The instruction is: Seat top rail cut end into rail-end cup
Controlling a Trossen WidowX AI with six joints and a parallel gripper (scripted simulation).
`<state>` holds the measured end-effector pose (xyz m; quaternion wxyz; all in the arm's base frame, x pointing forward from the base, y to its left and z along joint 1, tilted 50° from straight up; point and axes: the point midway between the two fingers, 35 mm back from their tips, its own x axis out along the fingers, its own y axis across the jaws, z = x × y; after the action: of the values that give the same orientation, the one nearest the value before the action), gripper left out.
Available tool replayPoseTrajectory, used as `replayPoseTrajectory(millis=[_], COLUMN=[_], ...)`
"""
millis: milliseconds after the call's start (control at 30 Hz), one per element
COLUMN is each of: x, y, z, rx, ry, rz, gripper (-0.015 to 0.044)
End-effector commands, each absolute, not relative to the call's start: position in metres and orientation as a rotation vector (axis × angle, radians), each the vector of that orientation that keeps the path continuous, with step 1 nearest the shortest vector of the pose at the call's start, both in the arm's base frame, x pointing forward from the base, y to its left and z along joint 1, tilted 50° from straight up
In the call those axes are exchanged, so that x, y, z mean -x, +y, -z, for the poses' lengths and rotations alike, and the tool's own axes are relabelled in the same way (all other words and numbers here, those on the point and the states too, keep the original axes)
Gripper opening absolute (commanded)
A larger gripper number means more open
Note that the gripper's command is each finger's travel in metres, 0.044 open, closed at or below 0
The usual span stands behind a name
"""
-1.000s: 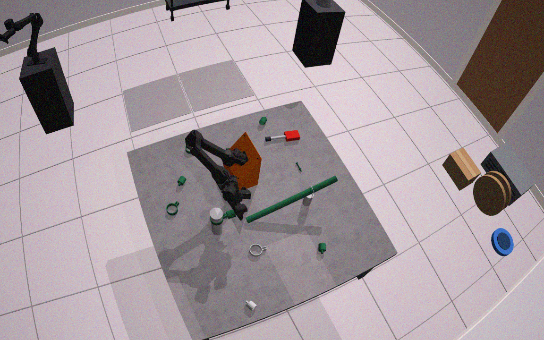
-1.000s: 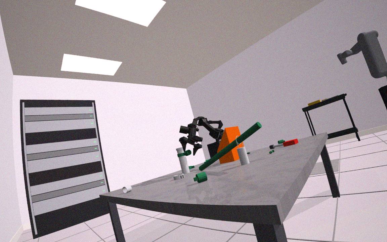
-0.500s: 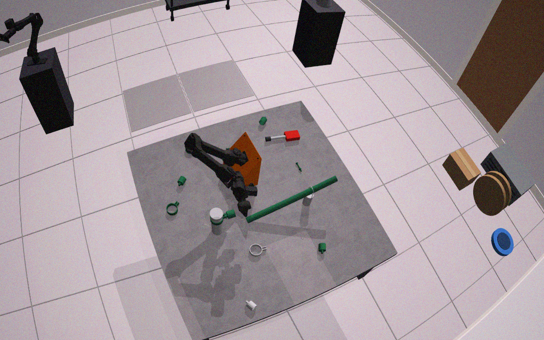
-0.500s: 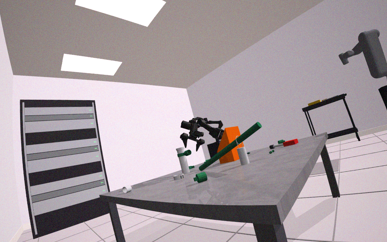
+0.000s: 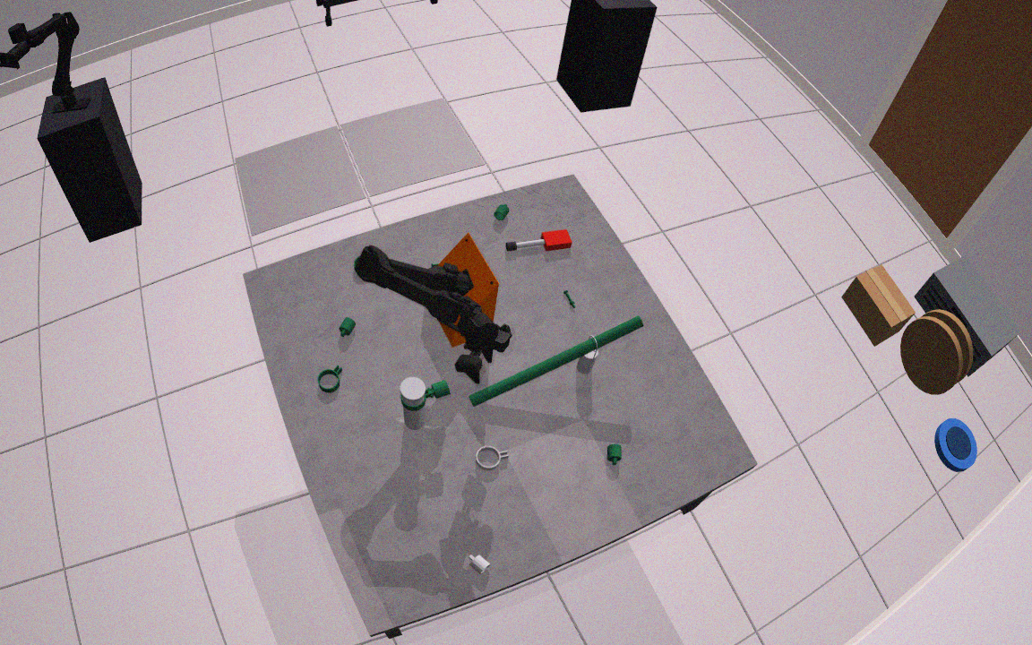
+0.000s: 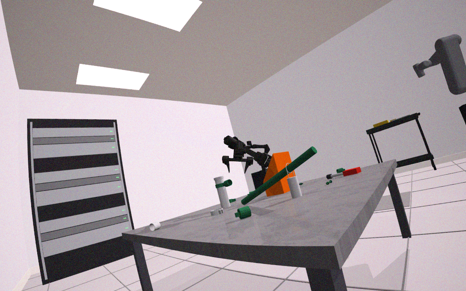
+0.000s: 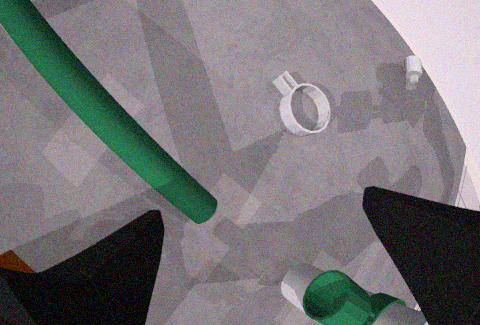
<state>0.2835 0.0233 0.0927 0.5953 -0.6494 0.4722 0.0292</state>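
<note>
The green rail [image 5: 544, 368] [image 6: 270, 182] [image 7: 100, 105] passes through the wire loop of the cap [image 6: 288, 165] on the small white post [image 6: 295, 188] and slants down. Its cut end is low, short of the big post and outside the cup. The big white post [image 5: 413, 388] [image 6: 223, 198] stands upright. Its green brace band [image 6: 219, 185] sits up near the cap, and the rail-end cup [image 5: 440, 389] [image 6: 228, 182] [image 7: 332, 295] hangs from it, mouth toward the rail side. My gripper [image 5: 485, 368] [image 6: 237, 172] [image 7: 268, 211] is wide open and empty, above the gap between cup and rail end, touching neither.
An orange block [image 5: 471, 258] [image 6: 280, 173] stands beside the arm. A white band [image 5: 487, 457] [image 6: 214, 212] [image 7: 285, 113], a small white cup [image 5: 479, 563] [image 6: 154, 226] [image 7: 413, 65] and a loose green cup [image 5: 614, 453] [image 6: 243, 212] lie on the table. A red-handled tool [image 5: 556, 239] [image 6: 351, 171] lies farther back.
</note>
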Motion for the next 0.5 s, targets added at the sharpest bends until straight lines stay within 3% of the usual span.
replayPoseTrajectory(millis=[0,467], x=[-0.273,-0.263], y=[0.073,0.101], z=[-0.089,-0.088], rx=[1.072,0.782], ry=[0.995,0.872], rz=[0.233,0.400], gripper=[0.0440,0.0440])
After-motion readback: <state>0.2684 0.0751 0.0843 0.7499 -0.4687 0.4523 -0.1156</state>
